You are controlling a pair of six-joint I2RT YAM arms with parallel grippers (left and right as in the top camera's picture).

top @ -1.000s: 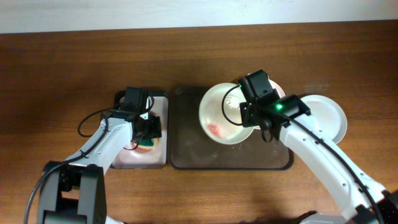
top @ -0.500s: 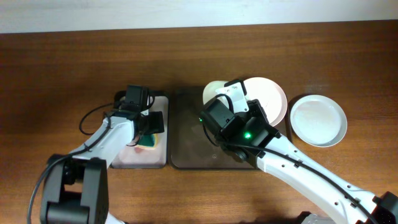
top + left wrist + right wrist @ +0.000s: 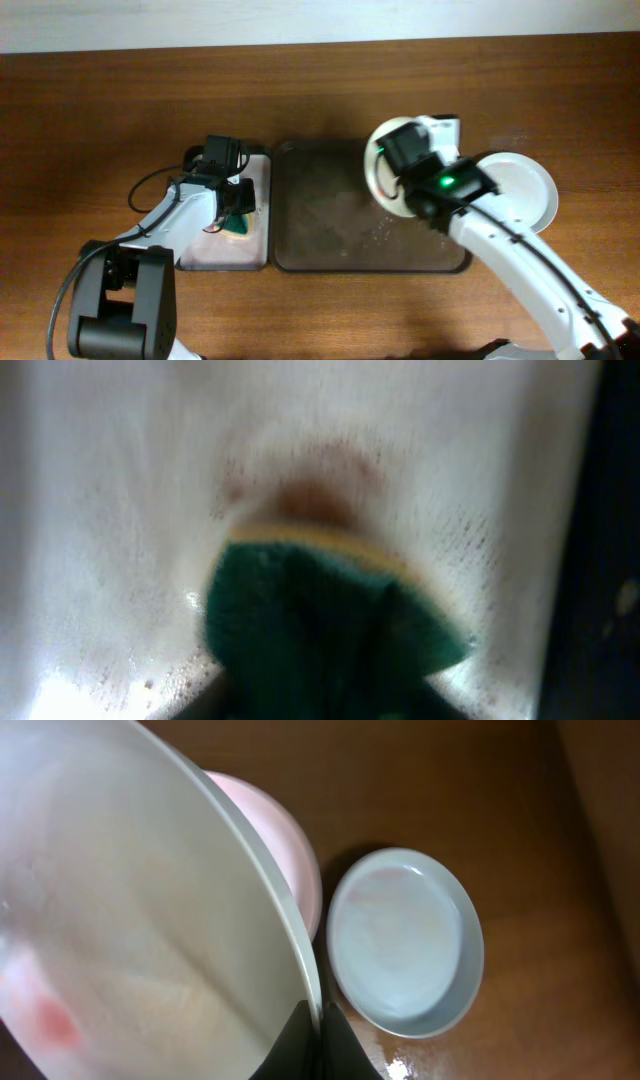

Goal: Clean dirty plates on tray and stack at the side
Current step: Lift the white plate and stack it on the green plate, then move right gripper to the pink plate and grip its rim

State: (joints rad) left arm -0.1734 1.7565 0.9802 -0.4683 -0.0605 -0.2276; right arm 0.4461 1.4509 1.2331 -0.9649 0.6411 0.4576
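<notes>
The left gripper (image 3: 236, 203) hangs over the narrow pink-lined tray (image 3: 255, 252), its jaws apparently clamped on a green-and-yellow sponge (image 3: 320, 620) that juts out ahead of them and presses on the speckled tray floor. Next to it, the dark brown tray (image 3: 330, 230) lies mostly bare. Above the tray's far right corner, the right gripper (image 3: 318, 1032) has its jaws pinched shut on the rim of a white plate (image 3: 130, 920), which is tipped up on edge. The plate rises up and to the left of the jaws, with a red smear (image 3: 50, 1020) showing on its face. A pinkish-white plate (image 3: 292, 850) sits just beyond the jaws, behind the held one. A white plate (image 3: 405, 955) rests on the table to their right. The held plate looks stiff, smooth and likely breakable. A hold on its thin rim suits it, though it may slip once the plate is wet.
</notes>
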